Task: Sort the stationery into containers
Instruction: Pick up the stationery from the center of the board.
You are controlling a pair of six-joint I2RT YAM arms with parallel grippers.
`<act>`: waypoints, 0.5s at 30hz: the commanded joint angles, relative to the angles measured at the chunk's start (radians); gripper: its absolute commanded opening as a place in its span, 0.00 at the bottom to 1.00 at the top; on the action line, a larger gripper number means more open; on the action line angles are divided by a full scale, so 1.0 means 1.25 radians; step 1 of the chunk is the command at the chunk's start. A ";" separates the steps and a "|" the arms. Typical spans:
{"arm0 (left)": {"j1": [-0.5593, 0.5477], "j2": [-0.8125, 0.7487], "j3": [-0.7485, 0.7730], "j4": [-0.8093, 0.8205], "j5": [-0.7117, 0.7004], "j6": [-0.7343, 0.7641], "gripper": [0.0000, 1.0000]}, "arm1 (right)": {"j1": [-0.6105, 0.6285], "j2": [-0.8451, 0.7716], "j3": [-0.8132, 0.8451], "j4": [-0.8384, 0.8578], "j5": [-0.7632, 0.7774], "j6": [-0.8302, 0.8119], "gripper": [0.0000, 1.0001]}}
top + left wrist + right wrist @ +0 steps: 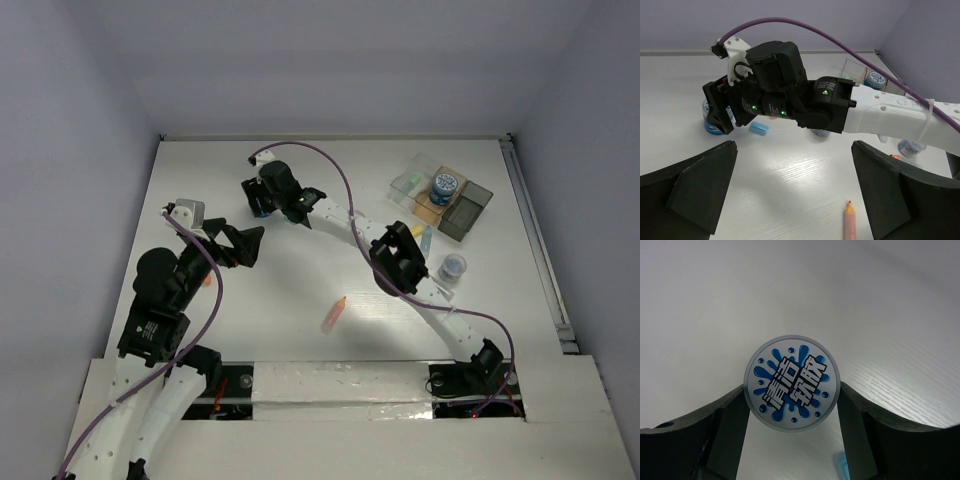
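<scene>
**Right wrist view.** The right gripper [792, 396] clamps a round jar [792, 383], with 1 dark finger [730, 425] touching each side. Only the lid shows, and the body is hidden beneath it. The lid is a smooth disc with a grey rim, printed with a blue splash and 4 white, dark-outlined Chinese characters too stylised to read with certainty. A light blue block [842, 467] is cut off by the bottom edge. The table [880, 315] is white with a fine wood grain.

**Left wrist view.** The left gripper [792, 147] is spread wide, with nothing between its 2 matte black, wedge-shaped fingers [700, 185]. The right arm crosses the upper half of the frame and covers most of the round jar at centre left. An orange-pink pencil [848, 220] is cut off at the bottom edge.

**Top view.** The round jar lies hidden under the right gripper at upper centre-left, well apart from the clear box [410, 180] and the dark tray [467, 212] at upper right. A second jar [447, 185] sits there, but which container holds it cannot be told.
</scene>
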 commanded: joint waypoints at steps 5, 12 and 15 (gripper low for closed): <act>-0.003 -0.007 0.027 0.031 0.006 0.002 0.99 | -0.028 -0.226 -0.184 0.235 0.008 0.055 0.40; -0.003 -0.027 0.025 0.032 0.021 0.001 0.99 | -0.171 -0.647 -0.705 0.389 0.039 0.100 0.40; -0.011 -0.044 0.024 0.031 0.020 0.001 0.99 | -0.256 -0.805 -0.854 0.337 0.059 0.133 0.40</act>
